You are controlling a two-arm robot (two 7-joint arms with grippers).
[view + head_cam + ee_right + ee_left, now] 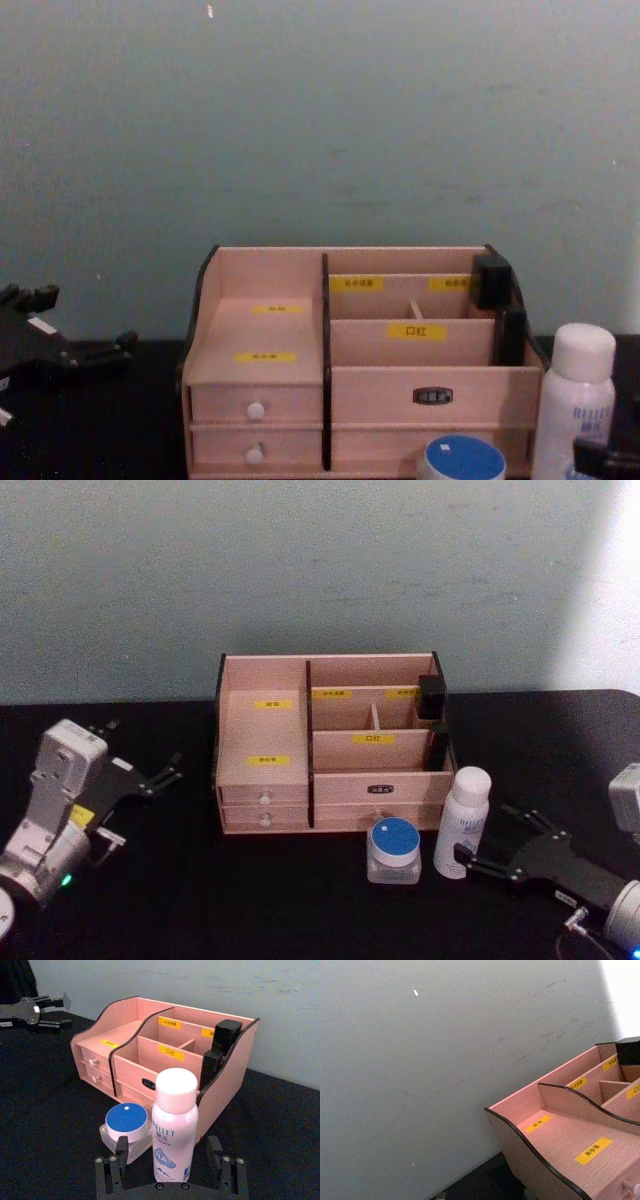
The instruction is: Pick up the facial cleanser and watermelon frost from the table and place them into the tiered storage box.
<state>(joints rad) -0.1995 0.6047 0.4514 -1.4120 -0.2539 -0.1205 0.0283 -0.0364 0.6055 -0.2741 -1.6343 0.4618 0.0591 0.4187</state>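
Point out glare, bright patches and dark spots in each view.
Head view: the wall washes out to white at the right edge; the black table hides shadows. Left wrist view: wall blown out above the organiser far corner. Right wrist view: even light, white bottle bright inside the open right hand. Chest view: dim, no glare.
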